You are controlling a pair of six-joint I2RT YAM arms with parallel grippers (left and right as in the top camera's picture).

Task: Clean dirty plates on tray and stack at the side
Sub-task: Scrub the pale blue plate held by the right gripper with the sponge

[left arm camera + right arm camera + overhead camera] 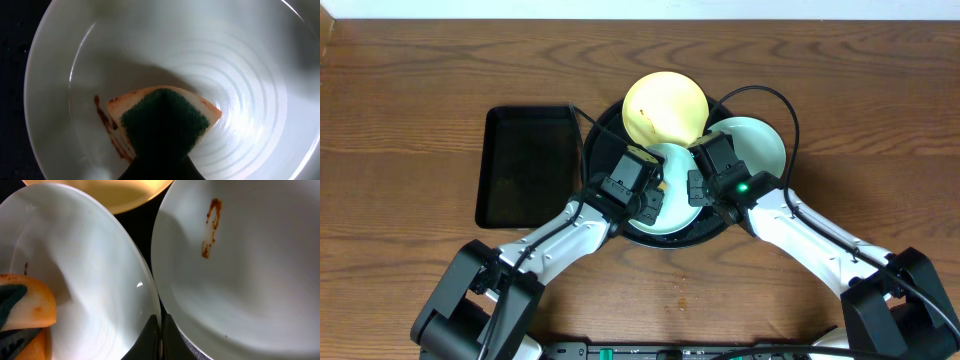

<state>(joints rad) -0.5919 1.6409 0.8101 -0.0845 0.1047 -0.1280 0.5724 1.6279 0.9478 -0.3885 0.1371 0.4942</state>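
Plates [665, 108] x3 on tray [604, 135] w/ sponge [165, 117]

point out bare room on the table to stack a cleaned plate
Widest bare wood: right of the round tray, past the right green plate to the table edge. Another bare strip runs behind the yellow plate along the far edge. The rectangular tray on the left looks bare. Crowded: the round tray, holding three plates under the left arm and right arm.
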